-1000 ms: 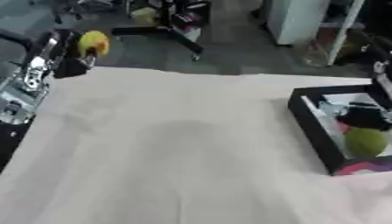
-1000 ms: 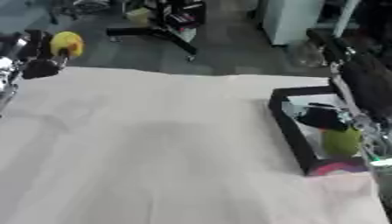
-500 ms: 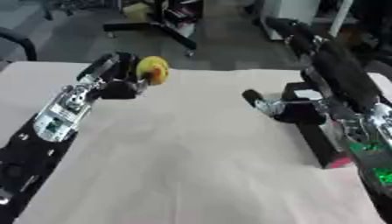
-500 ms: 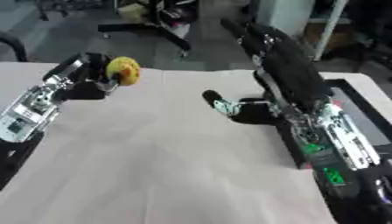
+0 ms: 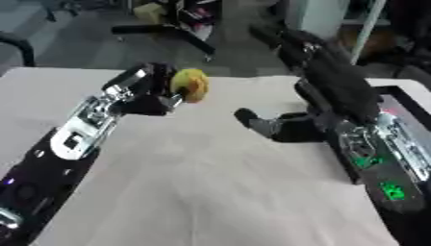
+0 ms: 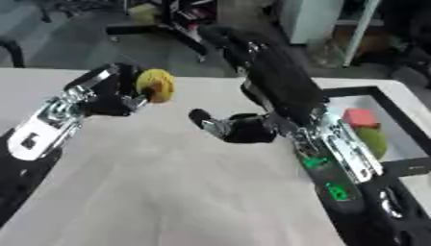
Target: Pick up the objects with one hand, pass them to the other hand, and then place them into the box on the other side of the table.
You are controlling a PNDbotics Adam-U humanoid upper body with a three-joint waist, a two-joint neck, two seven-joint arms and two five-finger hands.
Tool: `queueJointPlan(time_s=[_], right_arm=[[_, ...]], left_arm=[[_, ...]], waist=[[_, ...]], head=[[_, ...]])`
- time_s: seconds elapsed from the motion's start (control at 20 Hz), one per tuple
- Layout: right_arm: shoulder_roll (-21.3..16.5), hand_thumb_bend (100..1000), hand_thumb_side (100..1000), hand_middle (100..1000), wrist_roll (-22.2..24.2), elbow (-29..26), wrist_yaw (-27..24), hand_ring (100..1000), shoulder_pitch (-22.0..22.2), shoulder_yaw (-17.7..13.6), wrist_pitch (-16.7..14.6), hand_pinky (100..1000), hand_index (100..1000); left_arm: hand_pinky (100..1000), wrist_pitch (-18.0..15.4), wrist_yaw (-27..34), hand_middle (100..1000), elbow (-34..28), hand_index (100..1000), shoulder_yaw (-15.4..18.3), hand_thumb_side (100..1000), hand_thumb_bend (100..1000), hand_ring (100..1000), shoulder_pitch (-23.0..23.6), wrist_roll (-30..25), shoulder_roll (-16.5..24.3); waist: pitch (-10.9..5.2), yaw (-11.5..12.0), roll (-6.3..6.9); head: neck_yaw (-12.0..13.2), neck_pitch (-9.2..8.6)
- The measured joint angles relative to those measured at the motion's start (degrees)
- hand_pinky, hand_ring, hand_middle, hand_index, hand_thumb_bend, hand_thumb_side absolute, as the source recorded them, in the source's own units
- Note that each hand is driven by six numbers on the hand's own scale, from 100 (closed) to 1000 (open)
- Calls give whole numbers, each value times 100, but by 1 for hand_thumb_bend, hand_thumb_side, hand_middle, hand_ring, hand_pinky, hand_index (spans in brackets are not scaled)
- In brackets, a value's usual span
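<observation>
Where the left arm comes in from the lower left, it lies slantwise across the table [image 5: 194, 192], which is covered in a pale cloth. The left hand [image 5: 150, 93] sits at the arm's far end, over the table's far-left part, with its fingers curled round a yellow ball [image 5: 191, 84]. The ball shows a small dark patch on the side facing the camera and is held above the cloth, not resting on it.

Right of the ball, apart from it, is the right hand [image 6: 232, 129], over the middle of the table. It points toward the left hand; its fingers look partly extended, but blur prevents telling whether they are released or clenched. It holds nothing. The right arm runs from the hand to the lower right, with green lights on its forearm.

At the right edge stands a black-rimmed box [image 6: 396, 110] with a pale floor. Inside it lie a red block [image 6: 360, 116] and, touching it, a green rounded object [image 6: 373, 138].
</observation>
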Motion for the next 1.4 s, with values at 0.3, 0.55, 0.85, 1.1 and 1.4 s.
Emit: queueJointPlan(time_s=[0.3,0.55,0.85,1.1,1.4], right_arm=[[12,453,418,836,22,0,-154,802,-1,109,-5,813,989],[42,444,414,825,47,0,-234,791,-1,150,5,802,985],[43,419,402,803,74,0,-293,769,-1,179,28,781,977],[50,385,388,793,93,1,-295,759,-1,180,50,773,971],[60,344,369,780,120,2,-259,745,0,181,78,769,965]], left_arm=[[381,74,185,315,-206,412,-59,100,100,367,-69,-81,-47],[386,114,370,317,-399,414,-133,100,100,369,-106,-212,-43],[392,138,517,320,-602,417,-215,100,100,373,-149,-400,-32],[399,185,656,323,-724,420,-302,100,100,376,-165,-558,11],[408,194,809,328,-819,425,-375,100,100,382,-207,-766,14]], waist=[[0,5,-13],[0,5,-11],[0,5,-10],[0,4,-6],[0,0,-2]], head=[[-26,0],[-35,0],[-70,0],[-78,2],[-100,3]])
